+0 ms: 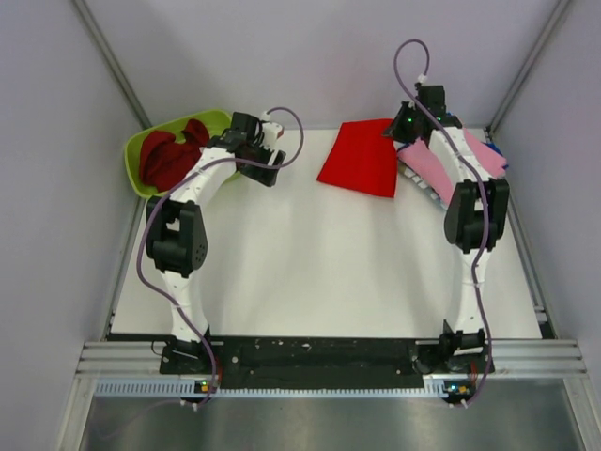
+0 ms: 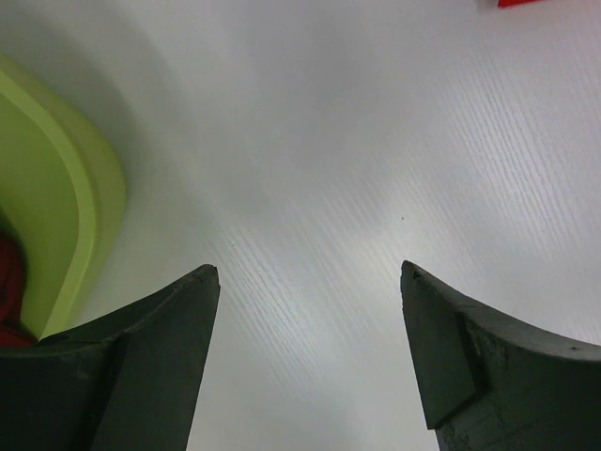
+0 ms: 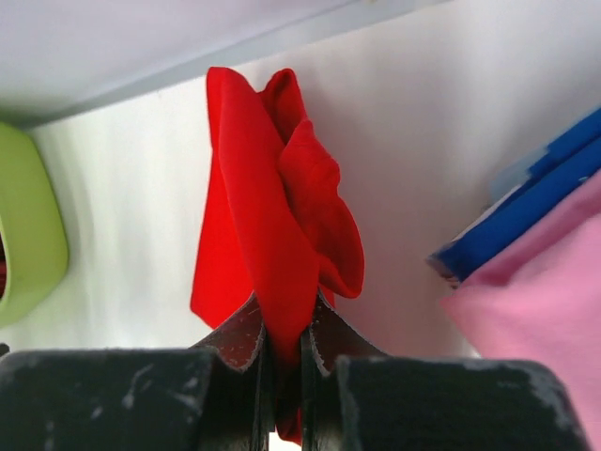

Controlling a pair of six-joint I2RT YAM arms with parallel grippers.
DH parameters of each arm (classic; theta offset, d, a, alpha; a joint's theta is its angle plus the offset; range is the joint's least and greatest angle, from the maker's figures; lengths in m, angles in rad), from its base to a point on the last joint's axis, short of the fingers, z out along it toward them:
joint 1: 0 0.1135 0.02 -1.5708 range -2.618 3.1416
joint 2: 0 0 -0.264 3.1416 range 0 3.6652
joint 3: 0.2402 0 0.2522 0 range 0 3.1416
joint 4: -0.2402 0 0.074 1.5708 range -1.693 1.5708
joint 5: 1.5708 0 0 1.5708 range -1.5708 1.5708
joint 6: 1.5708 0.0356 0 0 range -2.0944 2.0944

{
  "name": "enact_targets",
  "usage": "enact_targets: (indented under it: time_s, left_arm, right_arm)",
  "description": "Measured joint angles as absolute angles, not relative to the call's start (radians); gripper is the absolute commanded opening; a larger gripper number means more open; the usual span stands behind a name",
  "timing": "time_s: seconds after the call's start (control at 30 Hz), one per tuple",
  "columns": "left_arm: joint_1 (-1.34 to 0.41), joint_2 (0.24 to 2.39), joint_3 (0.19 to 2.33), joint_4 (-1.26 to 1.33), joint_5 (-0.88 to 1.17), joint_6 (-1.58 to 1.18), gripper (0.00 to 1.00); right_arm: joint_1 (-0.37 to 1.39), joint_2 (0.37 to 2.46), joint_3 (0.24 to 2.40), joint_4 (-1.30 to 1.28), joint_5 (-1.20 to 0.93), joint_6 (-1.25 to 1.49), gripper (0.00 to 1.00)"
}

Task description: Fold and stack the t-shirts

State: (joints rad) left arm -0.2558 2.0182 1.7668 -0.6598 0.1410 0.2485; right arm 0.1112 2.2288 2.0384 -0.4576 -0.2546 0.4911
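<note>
Pinching a soft fold of the bright red t-shirt (image 3: 252,197), the right fingers (image 3: 282,329) are closed tight on the cloth, with only the thin fabric between their dark, scuffed pads. From the wrist the gathered fold is a long, crumpled bunch widening away from the fingers toward the back wall. From above, the same shirt is a smooth four-sided panel at the far middle of the white tabletop (image 1: 310,272). It sits slightly askew, its far right corner drawn up to the grip.

Just to its right, under the right arm, a matte pink t-shirt (image 3: 549,319) lies on folded blue t-shirts (image 3: 526,211), whose layered edges stick out beneath it. The pink panel's long axis runs diagonally across the far right corner.

The left fingers (image 2: 310,272) stand wide apart and hold nothing, above bare, finely ribbed tabletop beside the rounded, glossy lime-green tub (image 1: 134,167). A darker red t-shirt (image 1: 167,160) lies crumpled in that tub at the far left.
</note>
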Motion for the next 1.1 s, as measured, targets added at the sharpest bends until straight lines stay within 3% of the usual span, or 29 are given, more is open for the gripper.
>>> enact_targets:
  time_s: [0.63,1.1]
  left_arm:
    - [-0.256,2.018,1.767,-0.690,0.138,0.276,0.82]
    - [-0.256,2.018,1.767,-0.712,0.141,0.280,0.83]
  right_arm:
    - [-0.036,2.245,2.292,-0.547,-0.234,0.539,0.00]
    - [-0.123,2.199,2.299,-0.592,-0.237,0.532,0.00]
